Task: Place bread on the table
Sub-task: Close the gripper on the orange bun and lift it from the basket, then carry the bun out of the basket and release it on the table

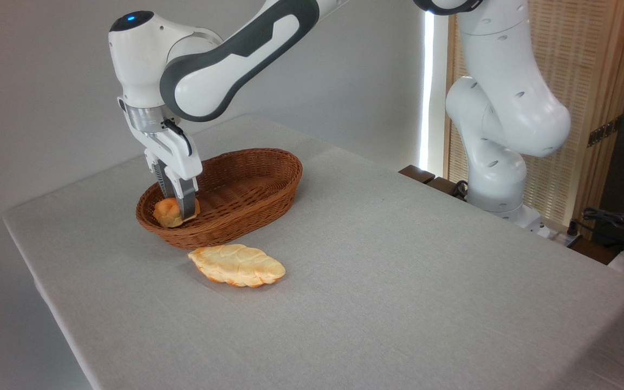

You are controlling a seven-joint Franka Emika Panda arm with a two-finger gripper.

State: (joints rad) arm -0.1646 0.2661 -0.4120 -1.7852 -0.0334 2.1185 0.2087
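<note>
Fingers (186,206) of the gripper (178,208) straddle the bread (168,212) at the basket's (247,203) left end; grip cannot be told; the table (398,271) lies near, rightward.

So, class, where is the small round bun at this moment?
The bun sits in the left end of the wicker basket, left of centre, with the gripper around it and the flat loaf on the table just in front.

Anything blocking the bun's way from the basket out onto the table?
Only the basket wall: the bun sits at its left end, with the gripper fingers down around it. The flat loaf lies on the table just in front of the basket.
</note>
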